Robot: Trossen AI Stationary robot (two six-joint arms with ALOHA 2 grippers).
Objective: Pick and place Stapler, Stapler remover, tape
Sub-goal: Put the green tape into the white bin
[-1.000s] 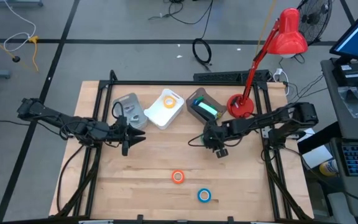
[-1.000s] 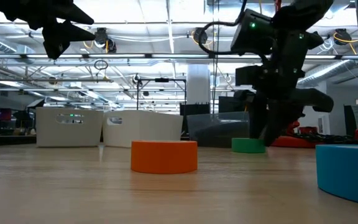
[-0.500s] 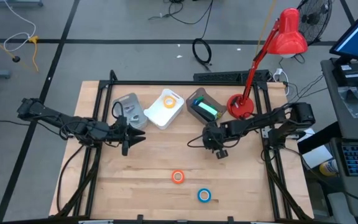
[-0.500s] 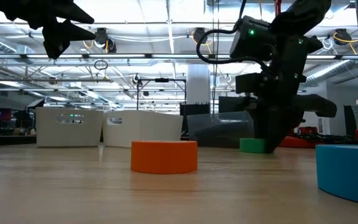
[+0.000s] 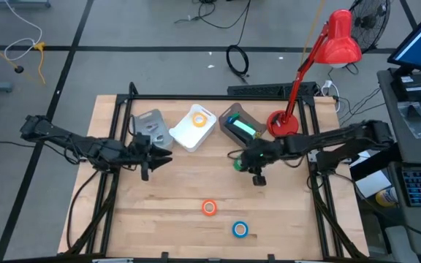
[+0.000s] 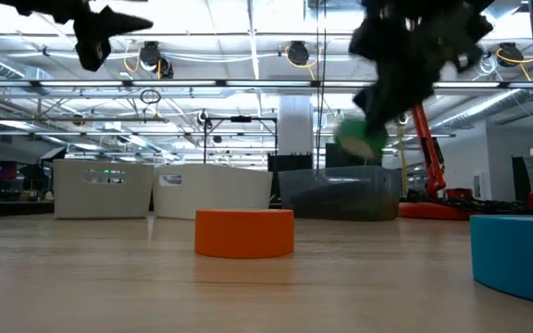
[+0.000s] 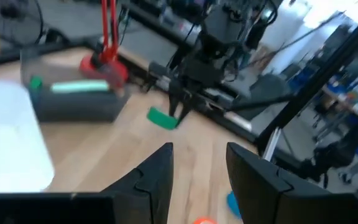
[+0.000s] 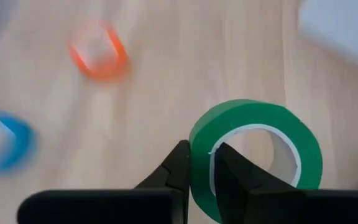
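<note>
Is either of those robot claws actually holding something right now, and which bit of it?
Yes: the right gripper pinches the green tape roll by its ring wall, lifted off the table. The left gripper holds nothing.

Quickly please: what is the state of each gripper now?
Left gripper: open, holding nothing.
Right gripper: shut on the green tape roll, lifted off the table.

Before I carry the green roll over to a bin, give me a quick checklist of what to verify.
1. Right gripper shut on the green tape roll, one finger inside the ring, one outside: ok.
2. Roll lifted off the table, seen in the low view: ok.
3. Left gripper waits near the grey bin, fingers apart, holding nothing: ok.
4. Orange roll and blue roll lie apart from the carry path: ok.
5. Room in the dark bin: cannot tell.
</note>
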